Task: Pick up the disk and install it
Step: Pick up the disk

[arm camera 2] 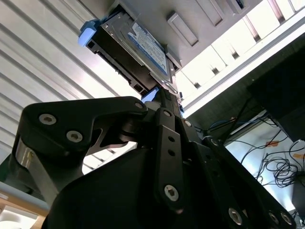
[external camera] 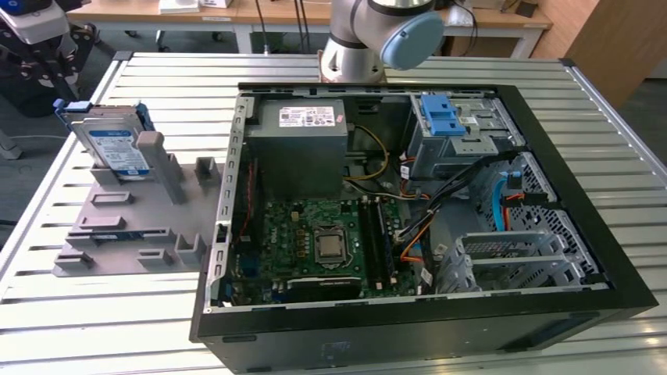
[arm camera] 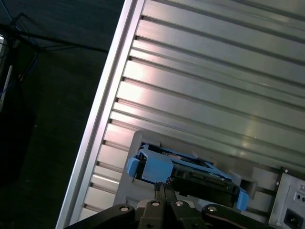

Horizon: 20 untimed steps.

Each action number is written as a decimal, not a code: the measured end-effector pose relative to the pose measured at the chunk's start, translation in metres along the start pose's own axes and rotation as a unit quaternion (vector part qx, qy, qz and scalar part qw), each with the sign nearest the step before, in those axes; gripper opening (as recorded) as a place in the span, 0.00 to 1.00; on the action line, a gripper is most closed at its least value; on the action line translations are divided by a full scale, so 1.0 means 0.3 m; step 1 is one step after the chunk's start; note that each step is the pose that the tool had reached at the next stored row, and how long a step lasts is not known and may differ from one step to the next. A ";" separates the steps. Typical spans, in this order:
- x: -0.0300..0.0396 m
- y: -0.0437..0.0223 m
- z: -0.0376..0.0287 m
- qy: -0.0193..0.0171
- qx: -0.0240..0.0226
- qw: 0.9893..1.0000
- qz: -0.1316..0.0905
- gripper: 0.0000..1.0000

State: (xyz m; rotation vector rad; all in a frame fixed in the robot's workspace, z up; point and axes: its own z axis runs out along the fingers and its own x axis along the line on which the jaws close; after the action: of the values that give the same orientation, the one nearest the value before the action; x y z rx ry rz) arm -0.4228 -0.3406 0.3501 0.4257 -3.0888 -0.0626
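**Disk stands in its holder, claw closed and holding nothing**

A slatted metal surface point(external camera: 105, 312) carries everything. Most of it is taken up by an open black computer case point(external camera: 615, 305), lying on its side with the interior facing up. At the far edge of the surface, behind the case, rises the base of the robot arm point(external camera: 376, 31).

On the exterior view's left of the case lies a grey moulded holder point(external camera: 125, 226) with several slots and upright posts, close beside the case wall. Inside the case, a grey metal power supply box point(external camera: 302, 148) with a white sticker sits at the far left corner. A green motherboard point(external camera: 312, 242) lies in front of it, and a silver drive cage point(external camera: 511, 258) is at the near right. Black, orange and blue cables run between these parts.

The disk point(external camera: 112, 144) stands on edge at the far end of the holder. It leans back a little, with its blue-and-white label facing the near side and its blue bracket framing it. It is outside the case, not installed. Both wrist views show it from above: the labelled face in the second wrist view point(arm camera 2: 143, 45), and the top edge with the blue bracket ends in the first wrist view point(arm camera: 190, 174).

The claw point(arm camera: 162, 187) hangs over the disk in both wrist views point(arm camera 2: 164, 94). Its two thin black fingers are pressed together and grip nothing. The tips line up with the disk's blue bracket, though I cannot tell how far above it they are.

A blue ribbed latch point(external camera: 443, 117) sits on the bay at the far right of the case.
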 end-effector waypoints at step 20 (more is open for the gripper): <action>0.000 0.000 0.000 0.001 0.000 1.000 -0.026 0.11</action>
State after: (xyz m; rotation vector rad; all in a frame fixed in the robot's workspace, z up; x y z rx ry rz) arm -0.4228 -0.3405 0.3501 0.5055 -3.0757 -0.0617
